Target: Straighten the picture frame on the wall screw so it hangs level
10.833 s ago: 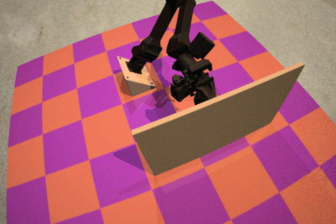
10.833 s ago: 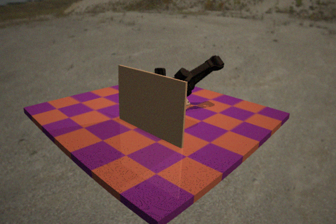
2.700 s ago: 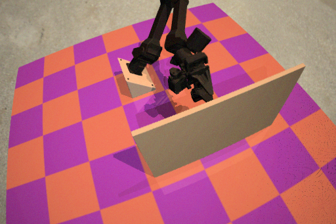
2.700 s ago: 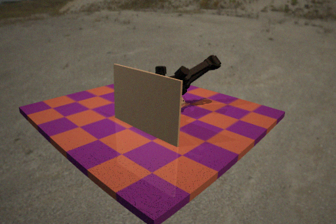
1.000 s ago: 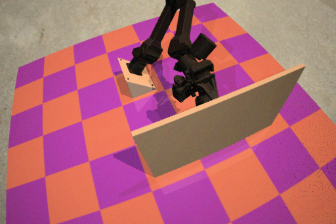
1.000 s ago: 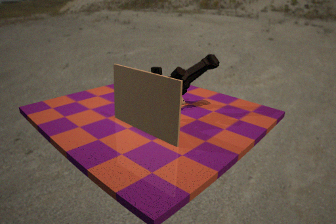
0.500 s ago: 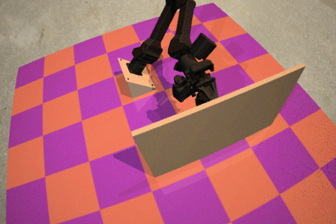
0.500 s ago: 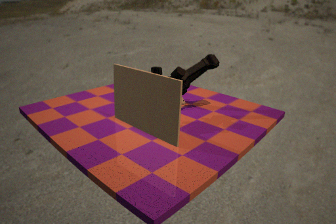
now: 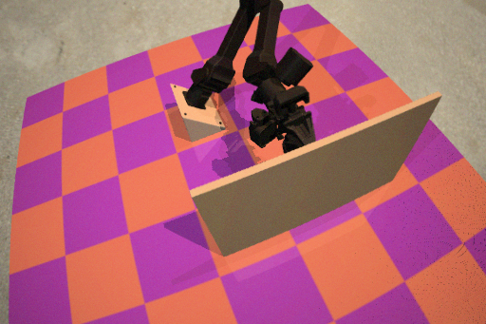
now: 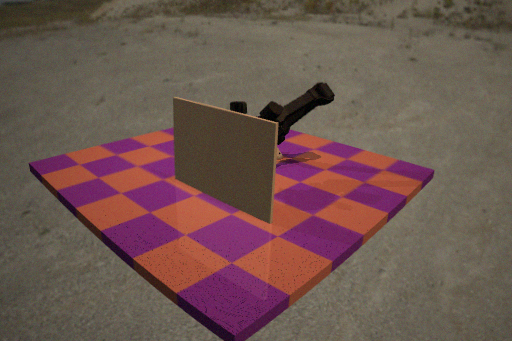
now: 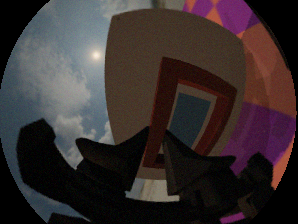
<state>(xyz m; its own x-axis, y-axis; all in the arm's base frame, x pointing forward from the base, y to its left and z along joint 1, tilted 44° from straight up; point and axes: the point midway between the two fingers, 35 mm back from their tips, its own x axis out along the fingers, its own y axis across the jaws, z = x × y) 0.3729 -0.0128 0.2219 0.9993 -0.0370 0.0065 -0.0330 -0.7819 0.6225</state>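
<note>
We see the dark end effector (image 11: 158, 163) closed on the upper edge of the dark red rectangular picture frame (image 11: 189, 112), its two fingers pinching the border from either side. This hold suits the task: a grip on the top rail lets the arm raise the frame off its hidden screw and slide it sideways by one notch. The frame hangs on the arm's side of the tan upright wall panel (image 9: 313, 182), which stands across the middle of the orange-and-purple checkered surface (image 9: 95, 254). In the wrist view the frame appears tilted, though the lens distorts too much for us to judge which side sits higher.

The black jointed arm (image 9: 258, 30) reaches in from its pale wedge-shaped base block (image 9: 179, 98) towards the far edge of the surface. The panel blocks the top and exterior views of the frame, so only the wrist view serves for checking level.
</note>
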